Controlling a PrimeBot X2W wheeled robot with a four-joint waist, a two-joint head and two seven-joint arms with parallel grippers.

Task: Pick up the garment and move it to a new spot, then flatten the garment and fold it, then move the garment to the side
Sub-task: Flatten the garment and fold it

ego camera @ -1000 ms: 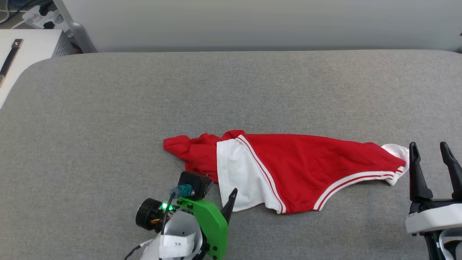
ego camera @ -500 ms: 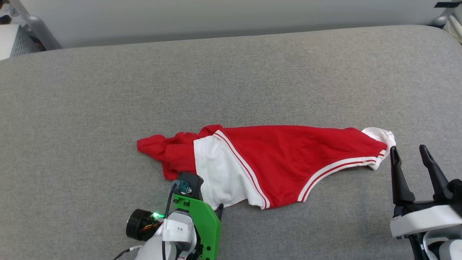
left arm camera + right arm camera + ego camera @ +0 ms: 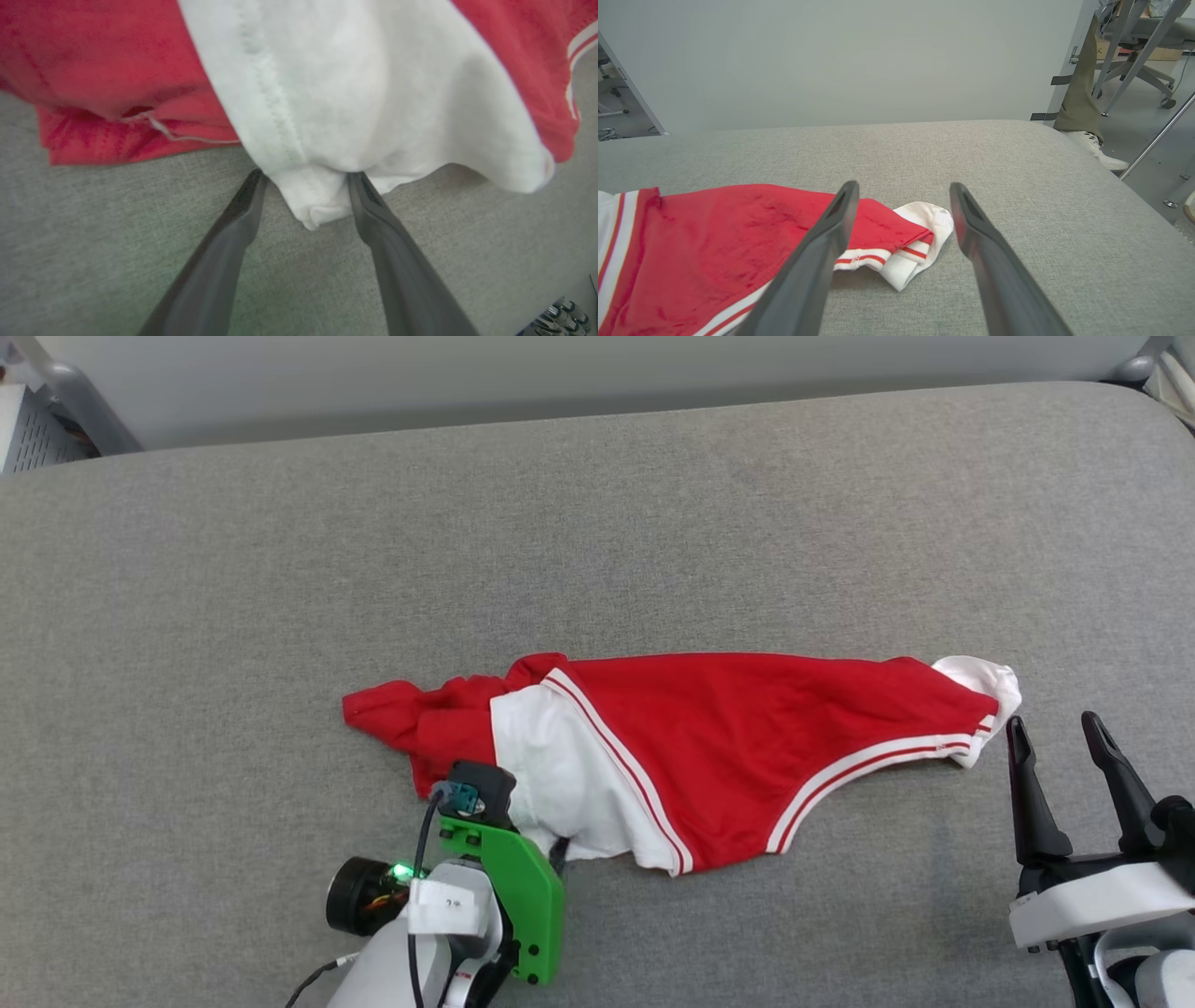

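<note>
Left claw (image 3: 306, 176) has slid onto the near white sleeve (image 3: 373, 93) of the shirt (image 3: 747, 747), fingers (image 3: 243, 210) spread around a fold and just starting to narrow. Probably not biting yet, so pickup's close. Shirt's crumpled mid table (image 3: 597, 523). Right claw (image 3: 1053, 721) sits wide open by its right end.

Your red shirt (image 3: 747, 747) lies bunched on the grey table (image 3: 597, 523); your left gripper (image 3: 558, 851) is at the near edge of its white sleeve (image 3: 551, 775), your right gripper (image 3: 1054, 723), fingers apart, just beside its right end
</note>
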